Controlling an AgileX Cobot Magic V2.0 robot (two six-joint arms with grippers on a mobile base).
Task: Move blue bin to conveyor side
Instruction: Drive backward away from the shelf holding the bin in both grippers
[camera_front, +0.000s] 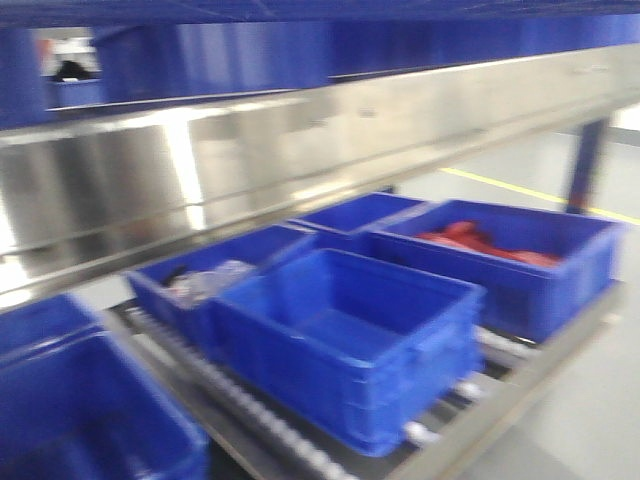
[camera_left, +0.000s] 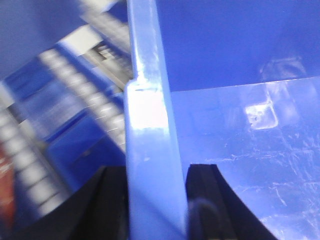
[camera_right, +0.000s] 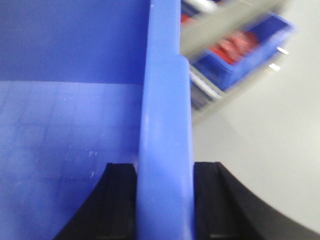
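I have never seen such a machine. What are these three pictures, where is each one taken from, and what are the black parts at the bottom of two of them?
This is a robot on a moving base with two arms. The front picture looks ahead at a metal rack: several blue bins sit on a roller shelf, one with red items inside, under a shiny steel beam. The other two pictures come from cameras on the wrists. The black parts are the fingers of each hand. The left hand sits astride the rim of the blue bin, one finger on each side. The right hand grips another rim of the same bin, it seems. Everything is blurred, so the robot is probably moving.
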